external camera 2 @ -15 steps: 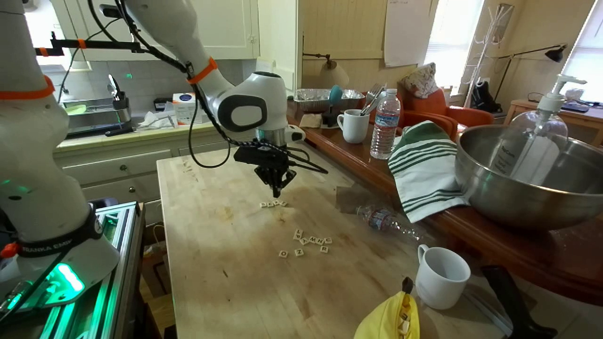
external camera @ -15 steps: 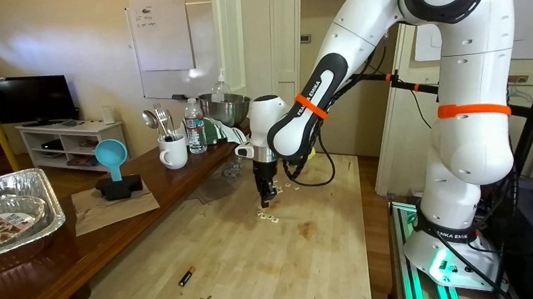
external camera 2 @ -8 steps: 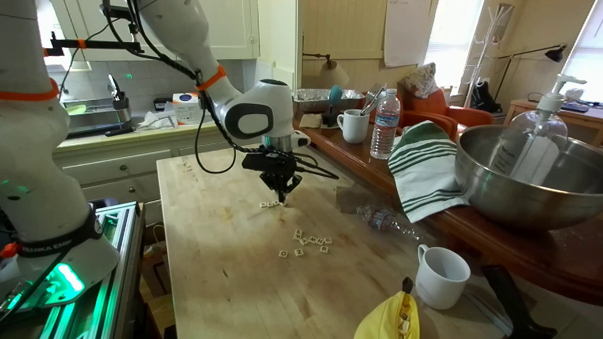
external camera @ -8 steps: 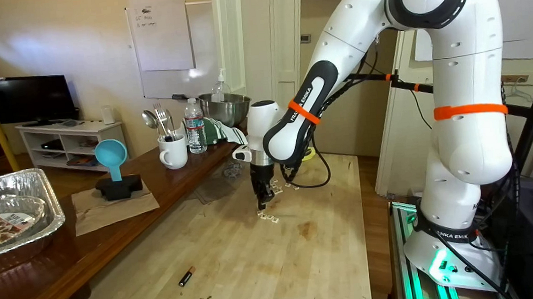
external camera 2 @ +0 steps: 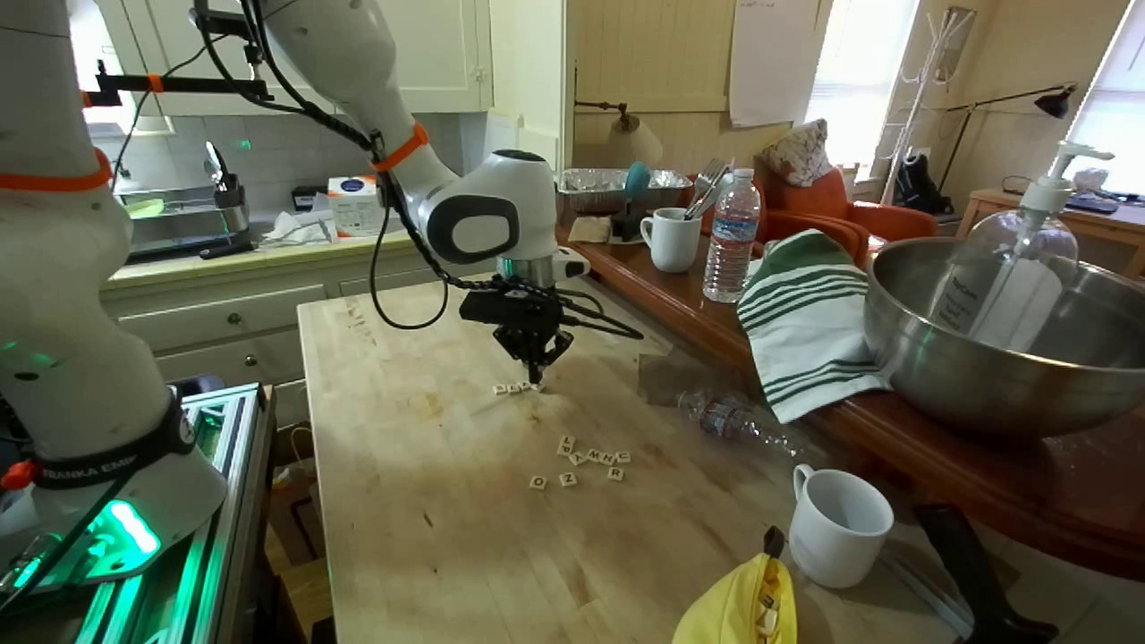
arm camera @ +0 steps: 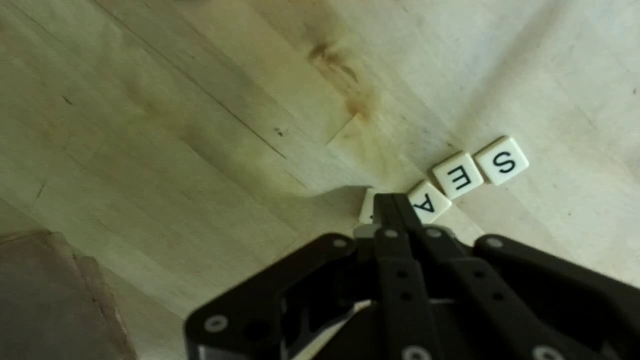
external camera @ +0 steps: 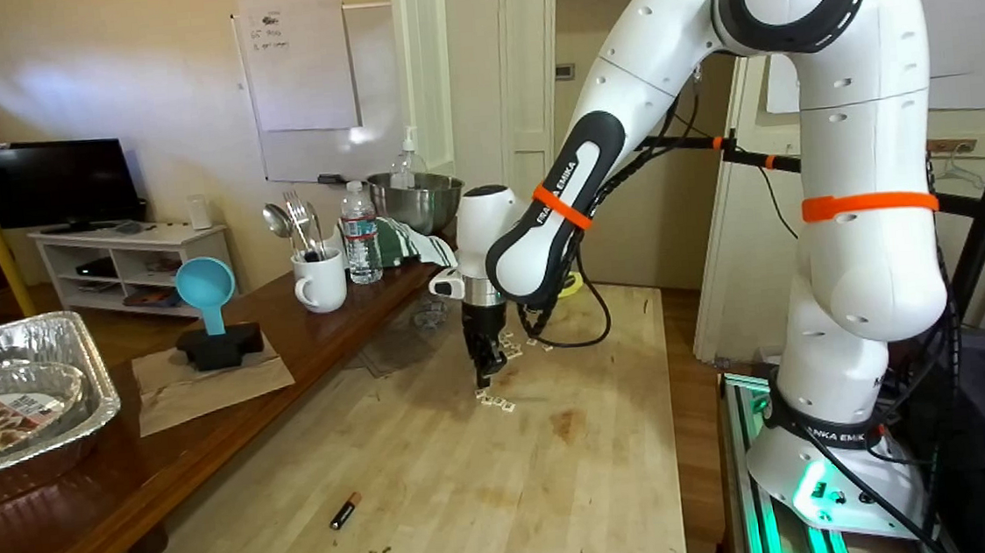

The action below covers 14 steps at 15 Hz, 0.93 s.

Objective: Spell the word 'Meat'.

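Lowered gripper (arm camera: 392, 196), jaws together, perhaps touching half-hidden tile (arm camera: 367, 206), beside A tile (arm camera: 428, 203)

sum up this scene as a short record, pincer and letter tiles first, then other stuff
state: pincer closed, tips down at the tile row
contact with tiles: cannot tell
row letters: S tile, E tile, A tile, fourth tile partly covered, letter unreadable
separate group: loose tiles, O, Z and R among them
target word: meat not yet spelled, row begins with S
other things: battery, yellow pouch, nearby white mug
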Each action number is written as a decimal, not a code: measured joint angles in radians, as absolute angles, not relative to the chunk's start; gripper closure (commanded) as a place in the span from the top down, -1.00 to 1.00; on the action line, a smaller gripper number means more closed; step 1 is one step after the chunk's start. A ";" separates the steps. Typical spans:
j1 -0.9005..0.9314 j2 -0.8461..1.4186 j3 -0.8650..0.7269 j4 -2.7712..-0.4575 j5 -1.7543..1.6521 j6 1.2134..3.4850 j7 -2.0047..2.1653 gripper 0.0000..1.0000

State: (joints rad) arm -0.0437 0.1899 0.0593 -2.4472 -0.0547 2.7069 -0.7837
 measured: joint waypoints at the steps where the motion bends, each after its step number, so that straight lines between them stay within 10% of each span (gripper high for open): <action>1: -0.044 0.190 0.059 -2.447 -0.055 2.707 -0.784 -1.00; 14: -0.048 0.223 0.055 -2.433 -0.102 2.747 -0.785 -1.00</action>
State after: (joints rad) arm -0.0480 0.2231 0.0545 -2.4333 -0.1019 2.7470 -0.7848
